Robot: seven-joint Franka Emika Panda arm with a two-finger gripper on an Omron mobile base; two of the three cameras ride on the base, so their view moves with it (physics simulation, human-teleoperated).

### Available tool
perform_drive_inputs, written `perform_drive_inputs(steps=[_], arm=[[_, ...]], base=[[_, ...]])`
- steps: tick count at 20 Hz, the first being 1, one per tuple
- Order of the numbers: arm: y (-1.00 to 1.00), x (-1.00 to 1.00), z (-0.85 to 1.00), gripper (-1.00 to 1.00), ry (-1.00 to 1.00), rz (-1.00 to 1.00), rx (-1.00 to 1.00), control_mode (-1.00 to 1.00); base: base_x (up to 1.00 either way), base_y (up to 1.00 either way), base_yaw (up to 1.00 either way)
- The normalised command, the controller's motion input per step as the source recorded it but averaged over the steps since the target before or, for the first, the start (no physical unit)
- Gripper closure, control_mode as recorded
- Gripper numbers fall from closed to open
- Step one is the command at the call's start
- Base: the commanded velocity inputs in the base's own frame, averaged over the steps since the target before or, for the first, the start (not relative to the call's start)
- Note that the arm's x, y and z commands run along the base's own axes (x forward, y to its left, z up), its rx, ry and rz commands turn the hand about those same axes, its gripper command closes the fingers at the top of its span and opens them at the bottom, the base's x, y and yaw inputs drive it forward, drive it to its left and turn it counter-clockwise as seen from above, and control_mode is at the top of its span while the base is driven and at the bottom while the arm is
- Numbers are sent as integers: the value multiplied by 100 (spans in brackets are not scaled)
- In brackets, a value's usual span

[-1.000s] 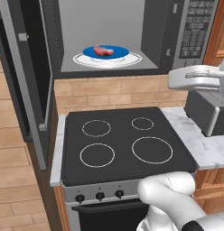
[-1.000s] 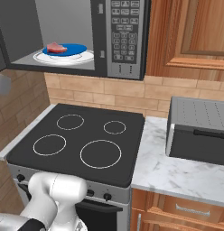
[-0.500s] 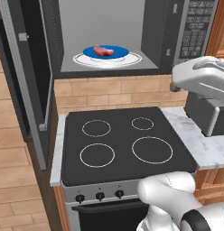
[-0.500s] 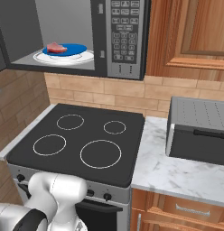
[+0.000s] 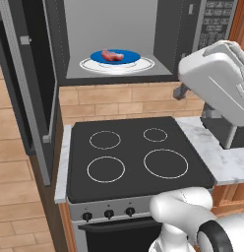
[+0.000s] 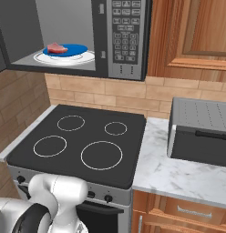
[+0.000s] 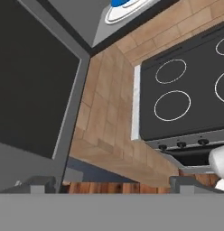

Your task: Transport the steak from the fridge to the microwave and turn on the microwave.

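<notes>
The steak (image 5: 113, 55) (image 6: 56, 47) lies on a blue plate (image 6: 74, 49) on the white turntable inside the microwave (image 6: 126, 32) (image 5: 166, 34). The microwave's dark glass door (image 5: 30, 78) (image 7: 32, 90) stands swung wide to the left. My gripper (image 7: 113, 184) is open with nothing between its fingertips (image 7: 41, 184), and it looks down past the door and the stove. In the left base view my white arm (image 5: 217, 78) hangs at the right, beside the microwave's keypad (image 5: 217, 19). The fridge is out of view.
A black four-ring stove (image 5: 134, 152) (image 6: 83, 141) (image 7: 190, 85) sits under the microwave, with knobs along its front. A grey toaster box (image 6: 201, 132) stands on the marble counter (image 6: 174, 177) to the right. Brick wall runs behind, wood cabinets above right.
My arm has swung up and towards the camera at the right of the left base view, so it looks larger. The steak, the plate and the door have not moved.
</notes>
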Motion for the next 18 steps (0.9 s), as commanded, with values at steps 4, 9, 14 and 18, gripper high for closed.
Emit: perform_drive_inputs(steps=[4, 9, 14, 18], arm=[[28, -21, -29, -100, 2, 0, 15, -100], [40, -3, -45, -100, -16, -5, 6, -100], [38, 12, -26, -100, -16, -12, 2, -100], [30, 7, -1, -100, -1, -11, 8, -100]], base=[[0, 0, 0], [0, 0, 0], [0, 0, 0], [0, 0, 0]])
